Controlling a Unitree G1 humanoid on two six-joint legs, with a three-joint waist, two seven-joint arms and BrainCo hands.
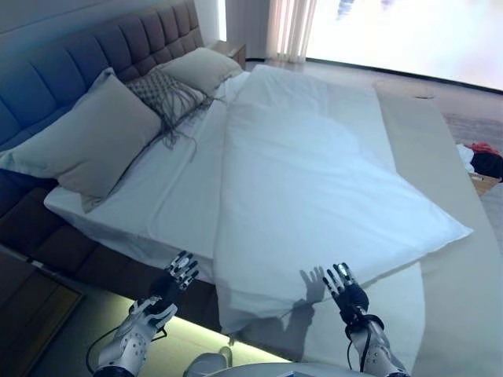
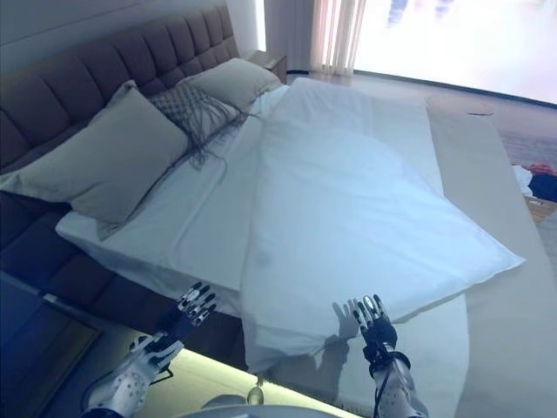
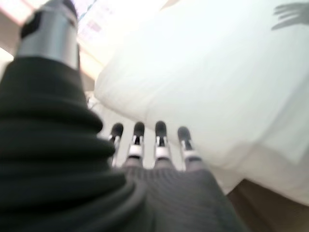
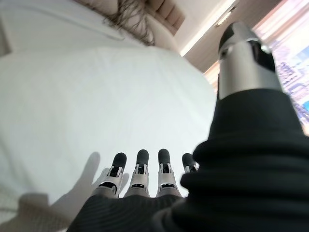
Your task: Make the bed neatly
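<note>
A white duvet [image 1: 314, 181] lies spread over the bed, skewed, with its near edge hanging over the bed's side. The white sheet [image 1: 169, 184] shows bare between duvet and pillows. My left hand [image 1: 177, 276] is open, fingers straight, held just off the bed's near side to the left of the duvet's hanging corner; it shows in its wrist view [image 3: 149, 140]. My right hand [image 1: 344, 289] is open, fingers straight, over the duvet's near edge, casting a shadow on it; it shows in its wrist view [image 4: 145, 169]. Neither hand holds cloth.
A large grey pillow [image 1: 90, 137], a patterned fringed cushion [image 1: 169, 94] and another grey pillow [image 1: 200, 69] lean on the dark tufted headboard [image 1: 94, 55]. A beige cover [image 1: 456, 259] lies at the foot side. Clothes [image 1: 481, 161] sit at far right. A bedside table [image 1: 232, 51] stands by the curtains.
</note>
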